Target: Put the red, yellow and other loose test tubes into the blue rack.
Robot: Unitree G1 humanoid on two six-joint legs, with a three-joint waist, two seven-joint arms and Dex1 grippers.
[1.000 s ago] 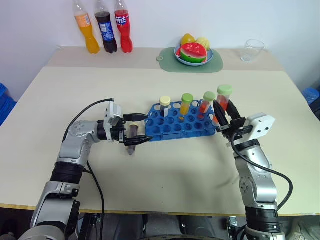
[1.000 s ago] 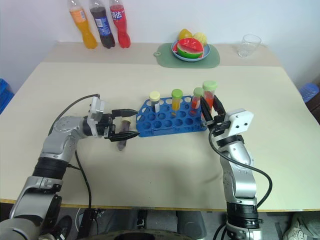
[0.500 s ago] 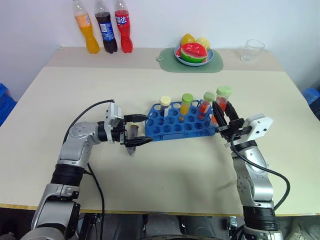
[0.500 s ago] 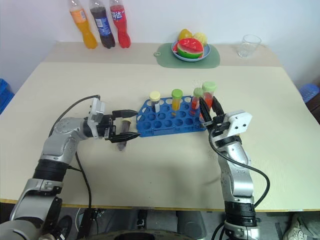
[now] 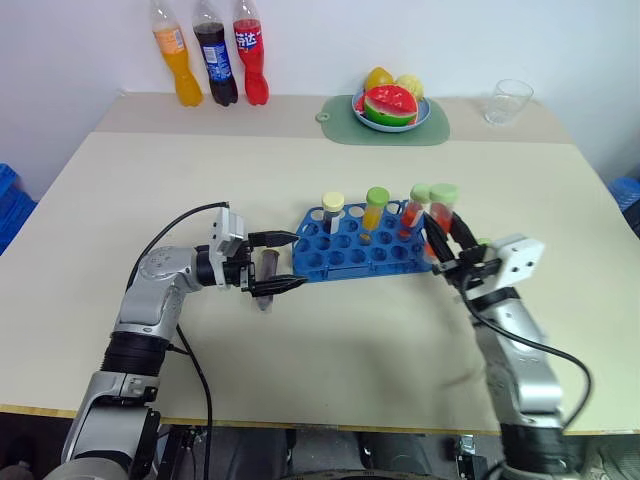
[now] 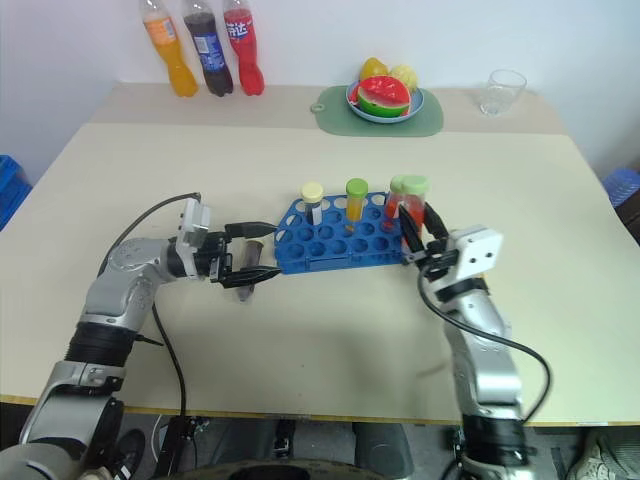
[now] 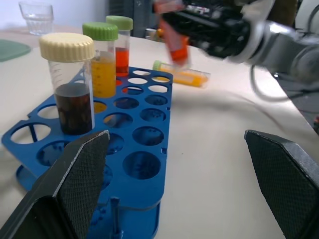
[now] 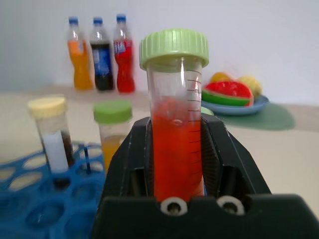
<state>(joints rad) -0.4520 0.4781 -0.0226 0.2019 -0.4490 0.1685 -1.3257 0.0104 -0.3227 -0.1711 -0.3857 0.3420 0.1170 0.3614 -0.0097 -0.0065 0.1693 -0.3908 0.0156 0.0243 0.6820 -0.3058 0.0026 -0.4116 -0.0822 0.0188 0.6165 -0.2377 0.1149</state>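
The blue rack [image 5: 350, 262] lies mid-table. Three tubes stand in it: a cream-capped dark one [image 5: 331, 212], a green-capped yellow one [image 5: 375, 208] and a green-capped red one [image 5: 416, 206]. My right gripper [image 5: 443, 224] is shut on another green-capped red tube [image 8: 174, 99], held upright just off the rack's right end. A yellow tube [image 7: 182, 77] lies on the table beyond the rack. My left gripper [image 5: 298, 260] is open at the rack's left end, pointing at it. A dark tube [image 5: 264, 278] lies under its fingers.
Three soda bottles [image 5: 210, 55] stand at the far left edge. A plate of fruit [image 5: 392, 106] on a green mat and a clear glass [image 5: 508, 100] are at the back right. Bare tabletop spreads in front of the rack.
My right gripper has drawn slightly back and down with the red tube, but the cap still sits above the racked tubes' caps. The left arm has kept still.
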